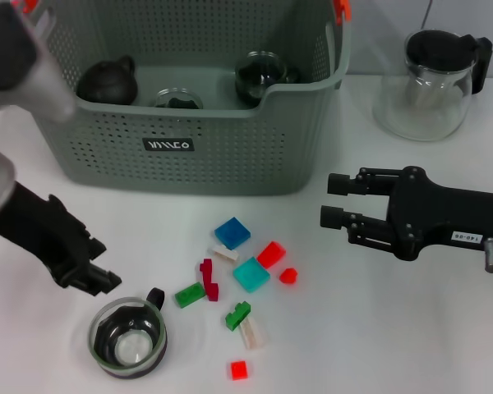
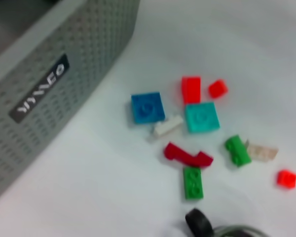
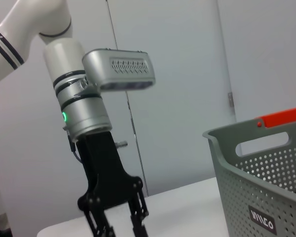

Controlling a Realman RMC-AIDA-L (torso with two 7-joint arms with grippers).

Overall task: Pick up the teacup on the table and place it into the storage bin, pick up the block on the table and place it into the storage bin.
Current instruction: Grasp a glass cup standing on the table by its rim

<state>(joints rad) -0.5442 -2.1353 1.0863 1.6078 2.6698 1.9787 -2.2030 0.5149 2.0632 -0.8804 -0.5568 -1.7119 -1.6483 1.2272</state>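
The teacup (image 1: 127, 336), clear glass with a black base and handle, stands at the table's front left; its handle (image 2: 200, 223) shows in the left wrist view. Just above and left of it, my left gripper (image 1: 103, 267) hangs open and holds nothing; it also appears in the right wrist view (image 3: 119, 228). Several blocks lie mid-table, among them a blue block (image 1: 232, 233), a teal block (image 1: 251, 273) and a red block (image 1: 270, 254). The grey-green storage bin (image 1: 168, 146) stands behind them. My right gripper (image 1: 333, 201) is open and empty, to the right of the blocks.
The bin holds a dark teapot (image 1: 107, 82) and glass cups (image 1: 261, 75). A glass pitcher with a black lid (image 1: 431, 82) stands at the back right. Green blocks (image 2: 193, 182), a dark red block (image 2: 187, 155) and white blocks (image 2: 167, 127) are scattered between cup and bin.
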